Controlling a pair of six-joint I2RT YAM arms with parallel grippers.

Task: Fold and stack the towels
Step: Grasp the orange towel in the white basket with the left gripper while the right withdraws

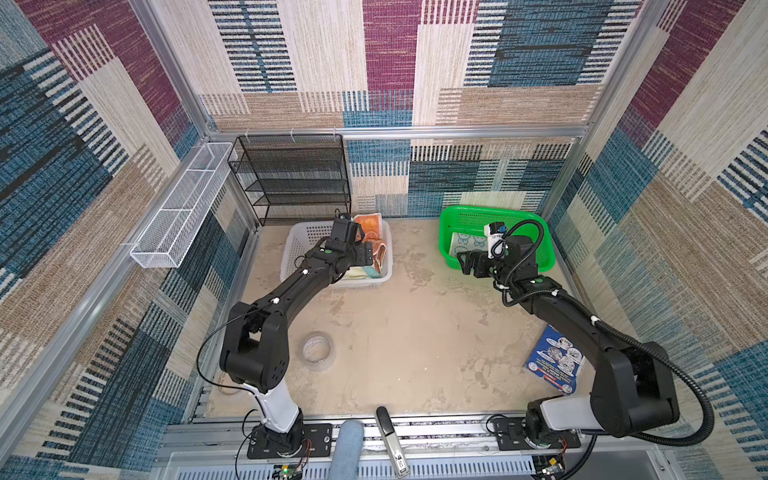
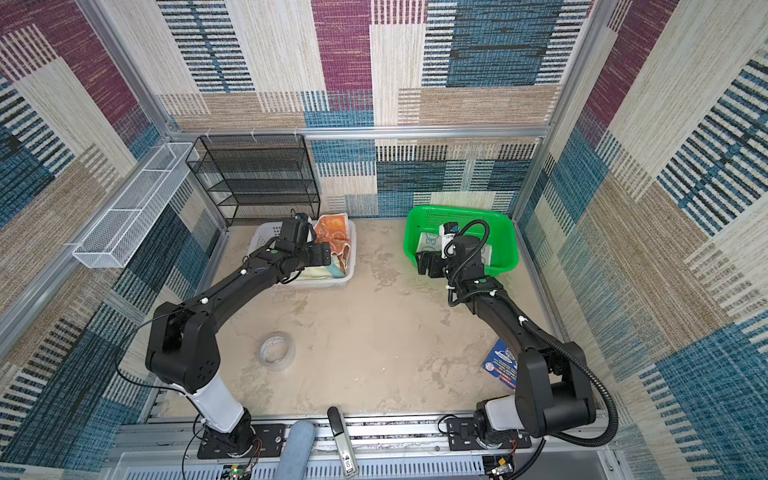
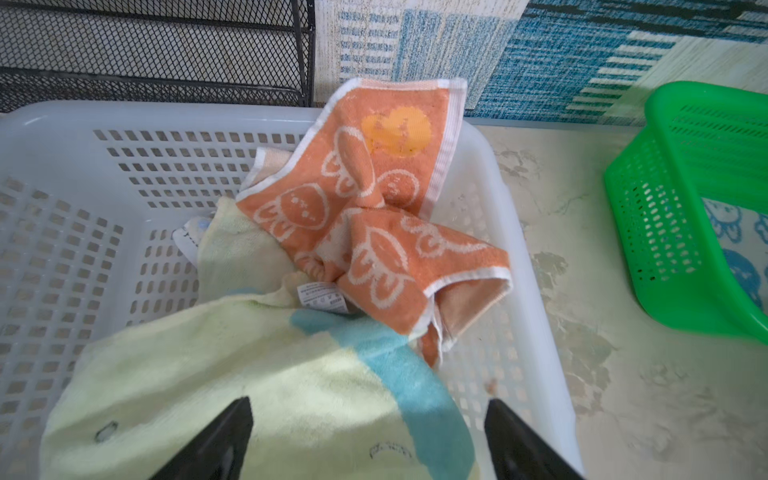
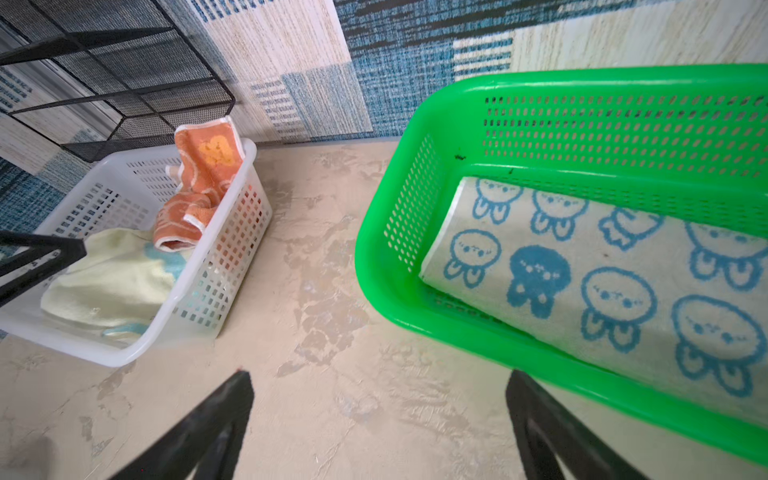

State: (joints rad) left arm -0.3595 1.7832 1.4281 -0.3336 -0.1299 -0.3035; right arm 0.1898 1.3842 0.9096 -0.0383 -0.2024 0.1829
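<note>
Left gripper (image 3: pixel 369 415), jaws wide apart and empty, hangs over pale yellow-teal towel (image 3: pixel 208 374), which lies slumped in white basket (image 3: pixel 124 116) at far left of table. Largest cloth on show. Soft terry, light, limp; likely to drape and drag when lifted. Best hold: a hemmed corner, not the middle.

Blue-bunny towel (image 4: pixel 602 291) lies folded flat in green basket (image 4: pixel 582 79), far right. Right gripper (image 4: pixel 379 382), also spread and empty, hovers just beside that basket's left rim.

Orange towel (image 3: pixel 374 232) is crumpled and twisted, leaning on the white basket's far right rim, its lower end lying on the yellow one. Its white hem offers a grip. No fourth towel seen.

Woven patchwork walls (image 1: pixel 395 62) close three sides. Table (image 1: pixel 415 332): beige, mottled, matte, with room mid-table for folding. Tape roll (image 1: pixel 318 350) near left.
</note>
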